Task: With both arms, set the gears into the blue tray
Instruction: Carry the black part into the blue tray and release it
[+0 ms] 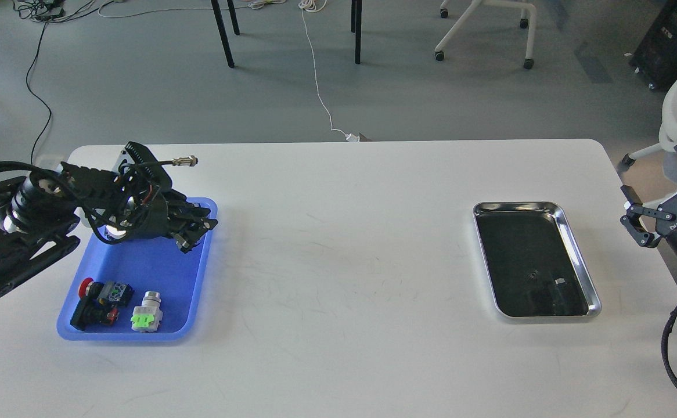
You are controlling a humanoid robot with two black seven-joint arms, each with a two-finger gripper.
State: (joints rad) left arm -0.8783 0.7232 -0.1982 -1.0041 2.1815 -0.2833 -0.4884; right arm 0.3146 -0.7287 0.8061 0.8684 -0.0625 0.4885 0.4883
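Note:
The blue tray (151, 268) lies at the table's left. My left gripper (193, 233) hangs low over the tray's far right corner, its dark fingers drawn together; no gear shows between them. Nothing lies inside the steel tray (583, 262) on the right. My right gripper (663, 194) is off the table's right edge, beyond the steel tray, open with nothing between its fingers.
Push-button switches sit in the blue tray's near end: a red-capped one (99, 296) and a green-and-white one (147, 316). A cable plug (184, 161) sticks out above my left wrist. Bare white table (344, 261) spans between the two trays.

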